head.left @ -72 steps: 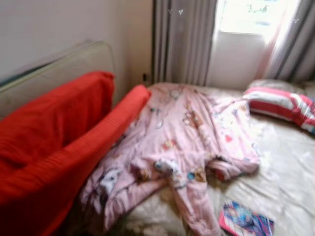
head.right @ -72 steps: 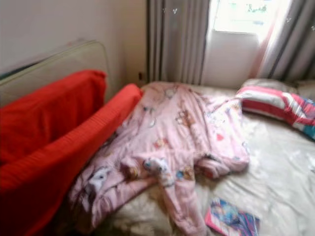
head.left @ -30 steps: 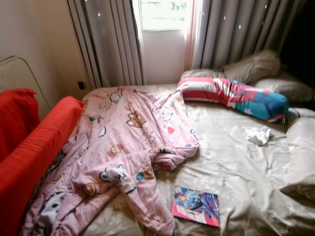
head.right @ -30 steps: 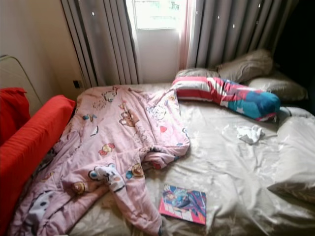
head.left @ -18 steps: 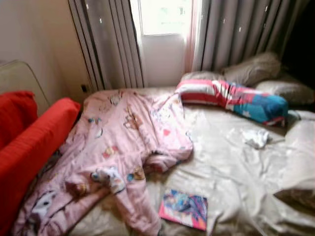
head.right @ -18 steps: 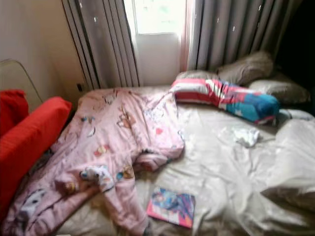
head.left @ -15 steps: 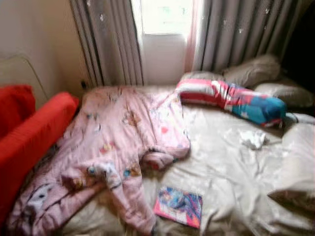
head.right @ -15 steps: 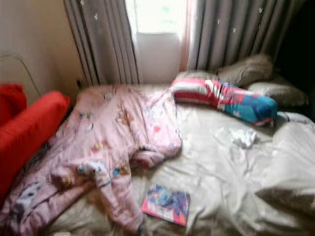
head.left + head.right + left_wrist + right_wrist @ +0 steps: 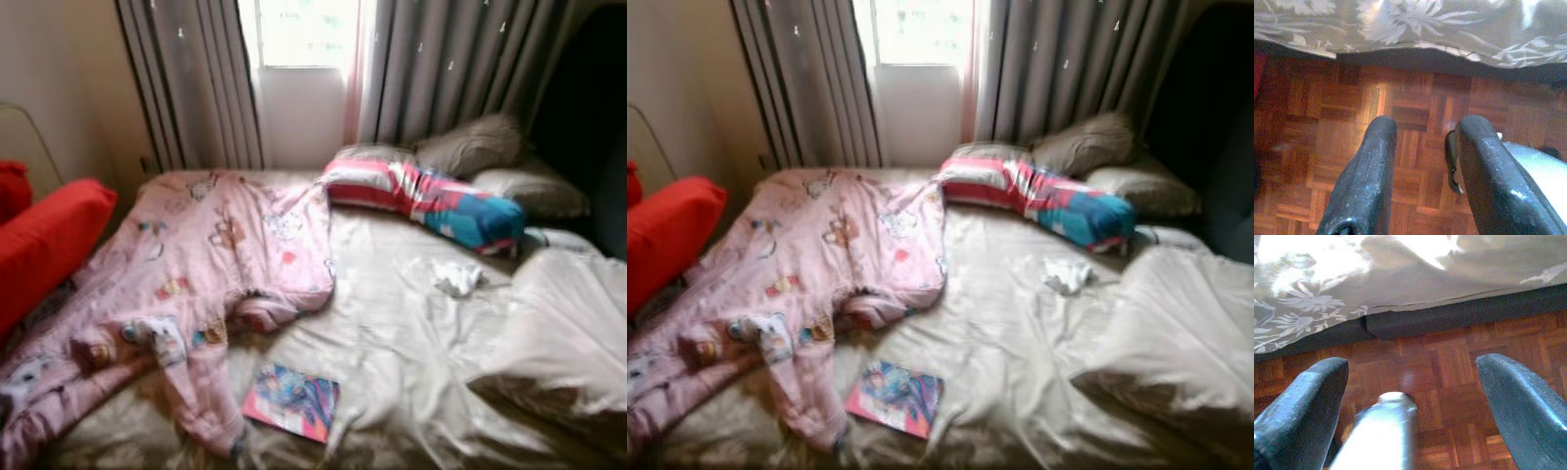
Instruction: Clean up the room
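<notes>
Now head views: camera has panned right since 0.5 s ago, red sofa (image 9: 44, 245) nearly out of frame, bed things unmoved. On the beige-sheeted bed (image 9: 411, 343): one pink cartoon-print quilt (image 9: 196, 274), one colourful book (image 9: 291, 399) just beside its lower end, one striped bolster (image 9: 1038, 201), one crumpled white cloth (image 9: 1065, 274), several grey pillows (image 9: 470, 145).

Left wrist: left gripper (image 9: 1422, 147) over wood parquet floor (image 9: 1410, 98), jaws apart, empty.

Right wrist: right gripper (image 9: 1415, 382) likewise, jaws wide, plus dark bed base (image 9: 1449, 316).
</notes>
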{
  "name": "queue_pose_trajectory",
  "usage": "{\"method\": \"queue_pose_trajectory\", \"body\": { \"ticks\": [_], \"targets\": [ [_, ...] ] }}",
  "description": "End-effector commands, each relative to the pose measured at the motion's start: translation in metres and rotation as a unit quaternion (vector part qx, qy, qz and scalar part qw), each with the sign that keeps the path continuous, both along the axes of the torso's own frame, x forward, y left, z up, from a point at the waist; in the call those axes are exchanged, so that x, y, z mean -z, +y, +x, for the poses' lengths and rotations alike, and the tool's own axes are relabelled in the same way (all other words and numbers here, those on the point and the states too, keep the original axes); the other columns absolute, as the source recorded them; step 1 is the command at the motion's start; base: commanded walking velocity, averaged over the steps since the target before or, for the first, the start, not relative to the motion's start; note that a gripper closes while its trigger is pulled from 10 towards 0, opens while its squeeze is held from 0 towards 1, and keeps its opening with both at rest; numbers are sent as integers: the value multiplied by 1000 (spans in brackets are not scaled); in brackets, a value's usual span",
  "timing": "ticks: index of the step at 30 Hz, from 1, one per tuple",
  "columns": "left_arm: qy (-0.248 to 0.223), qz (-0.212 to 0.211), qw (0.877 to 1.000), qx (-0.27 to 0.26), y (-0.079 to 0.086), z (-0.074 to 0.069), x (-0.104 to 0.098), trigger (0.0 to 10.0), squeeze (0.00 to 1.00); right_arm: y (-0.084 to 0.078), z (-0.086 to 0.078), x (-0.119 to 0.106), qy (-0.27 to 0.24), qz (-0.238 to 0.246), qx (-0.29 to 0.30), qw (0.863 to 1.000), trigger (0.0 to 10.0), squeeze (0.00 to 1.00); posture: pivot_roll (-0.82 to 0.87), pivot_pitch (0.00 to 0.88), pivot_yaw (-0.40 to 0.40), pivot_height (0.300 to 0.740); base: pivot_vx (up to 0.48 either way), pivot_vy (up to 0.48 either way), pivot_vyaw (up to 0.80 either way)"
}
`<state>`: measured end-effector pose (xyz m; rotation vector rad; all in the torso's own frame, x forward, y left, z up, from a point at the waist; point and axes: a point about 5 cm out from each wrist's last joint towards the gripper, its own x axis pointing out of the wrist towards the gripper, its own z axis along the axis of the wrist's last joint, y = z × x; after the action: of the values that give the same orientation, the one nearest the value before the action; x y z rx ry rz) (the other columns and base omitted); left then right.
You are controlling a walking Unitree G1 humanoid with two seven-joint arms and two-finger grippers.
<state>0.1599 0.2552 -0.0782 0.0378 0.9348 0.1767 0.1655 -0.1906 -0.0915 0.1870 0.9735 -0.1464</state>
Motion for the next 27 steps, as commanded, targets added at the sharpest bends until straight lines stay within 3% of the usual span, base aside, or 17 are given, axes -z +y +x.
{"method": "queue_pose_trajectory", "body": {
  "ticks": [1, 6, 12, 20, 24, 27],
  "targets": [
    [-4, -1, 1000, 6, -2, 4, -1, 10000, 0, -9, 0, -2, -3, -10, 9, 1000, 10000, 0, -32, 0, 31, 717, 0, -390, 0],
    [-2, -3, 1000, 8, -5, 3, 0, 10000, 0, -10, 0, -2, -2, -12, 6, 1000, 10000, 0, -30, 0, 22, 717, 0, -392, 0],
    [-2, -10, 1000, 14, -24, 8, 4, 10000, 0, -10, -1, -1, -1, -15, -3, 1000, 10000, 0, -29, 0, 15, 717, 0, -394, 0],
    [-23, -17, 999, 29, -52, 39, -5, 10000, 0, -11, -2, -1, -1, -16, -2, 1000, 10000, 0, -35, 0, 19, 717, 0, -387, 0],
    [-35, -21, 999, 34, -66, 55, -11, 10000, 0, -11, -2, -1, 0, -16, -1, 1000, 10000, 0, -34, 0, 19, 717, 0, -61, 0],
    [-27, -16, 999, 30, -53, 41, -6, 10000, 0, -11, -2, -1, 0, -15, 0, 1000, 10000, 0, -36, 0, 21, 717, 0, 0, 0]
  ]
}}
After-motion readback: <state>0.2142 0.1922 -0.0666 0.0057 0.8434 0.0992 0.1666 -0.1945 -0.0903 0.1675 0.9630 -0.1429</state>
